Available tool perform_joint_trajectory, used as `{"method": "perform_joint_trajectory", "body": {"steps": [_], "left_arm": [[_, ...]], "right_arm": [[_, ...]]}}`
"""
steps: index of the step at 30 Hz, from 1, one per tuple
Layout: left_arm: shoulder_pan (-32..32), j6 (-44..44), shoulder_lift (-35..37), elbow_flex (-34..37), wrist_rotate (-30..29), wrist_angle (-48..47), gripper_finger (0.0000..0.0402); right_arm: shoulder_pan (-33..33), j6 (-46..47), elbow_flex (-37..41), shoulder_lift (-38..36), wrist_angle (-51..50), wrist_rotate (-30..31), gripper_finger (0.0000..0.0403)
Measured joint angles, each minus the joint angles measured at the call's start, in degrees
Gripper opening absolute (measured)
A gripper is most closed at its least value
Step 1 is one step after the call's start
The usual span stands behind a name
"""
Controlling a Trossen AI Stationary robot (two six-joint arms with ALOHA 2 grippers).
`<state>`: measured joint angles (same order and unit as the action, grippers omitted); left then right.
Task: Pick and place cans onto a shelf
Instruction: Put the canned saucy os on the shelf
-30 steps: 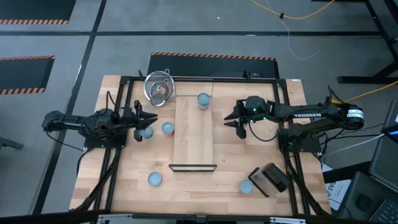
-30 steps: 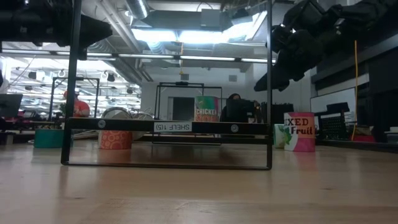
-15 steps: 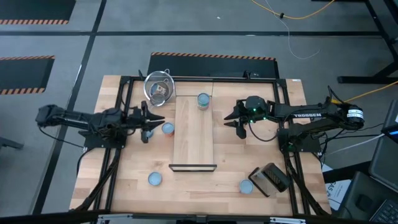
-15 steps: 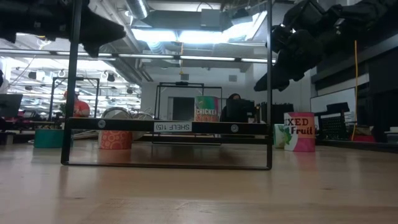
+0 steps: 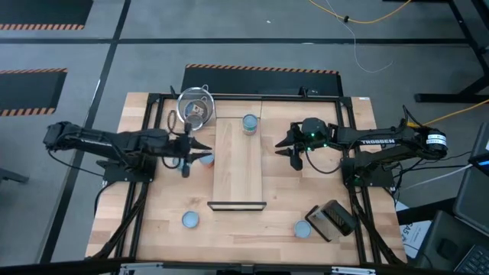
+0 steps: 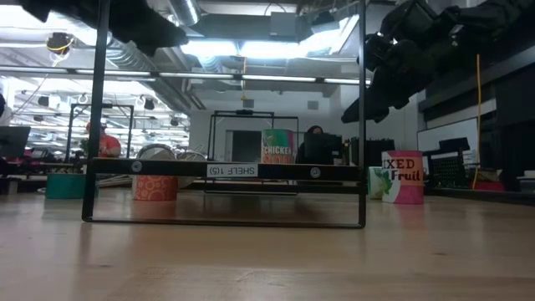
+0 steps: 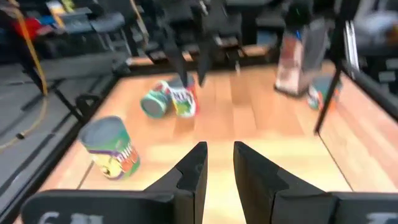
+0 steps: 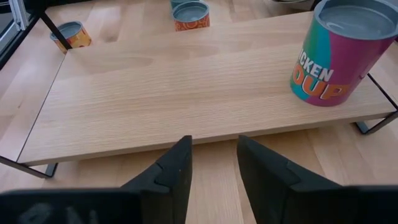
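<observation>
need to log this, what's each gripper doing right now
left gripper: open, holding nothing
right gripper: open, holding nothing

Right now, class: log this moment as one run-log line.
left claw: open, empty, above table beside shelf | right claw: open, empty, waiting | one can on shelf

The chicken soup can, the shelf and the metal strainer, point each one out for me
Chicken soup can (image 8: pixel 339 53): right wrist view, on its pink side label.
Shelf (image 5: pixel 238 164): high view, bare middle of the board.
Metal strainer (image 5: pixel 195 108): high view, inside its bowl.
</observation>
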<state>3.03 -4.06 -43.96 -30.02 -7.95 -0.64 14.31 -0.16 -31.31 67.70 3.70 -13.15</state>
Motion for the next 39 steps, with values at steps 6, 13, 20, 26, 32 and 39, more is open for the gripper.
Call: {"method": "perform_joint_trajectory", "body": {"steps": [6, 13, 20, 26, 32, 39], "left_arm": [[0.00, -2.55, -5.49, -5.44, 0.40, -11.87, 0.0072], [-0.39, -2.66, -11.02, -6.60, 0.40, -23.39, 0.0072], [-0.39, -2.69, -15.89, -6.60, 0.00, -32.07, 0.0072], [-0.39, -8.21, -20.31, -6.60, -0.26, -31.79, 0.0070], [-0.39, -9.68, -24.75, -6.60, -2.07, -31.63, 0.0069], [-0.39, -9.68, -27.04, -6.60, -2.10, -30.41, 0.0069]], "right_arm": [[0.02, 0.02, -0.01, 0.00, -0.02, 0.00, 0.0132], [0.00, -0.03, -0.01, 0.00, 0.42, 0.00, 0.0132], [0.02, -0.02, -0.02, 0.02, 0.44, 0.01, 0.0132], [0.02, -0.03, -0.02, 0.02, 0.42, 0.00, 0.0132], [0.01, -0.02, -0.02, 0.02, 0.41, 0.00, 0.0132], [0.02, 0.00, -0.02, 0.02, 0.39, 0.02, 0.0132]]}}
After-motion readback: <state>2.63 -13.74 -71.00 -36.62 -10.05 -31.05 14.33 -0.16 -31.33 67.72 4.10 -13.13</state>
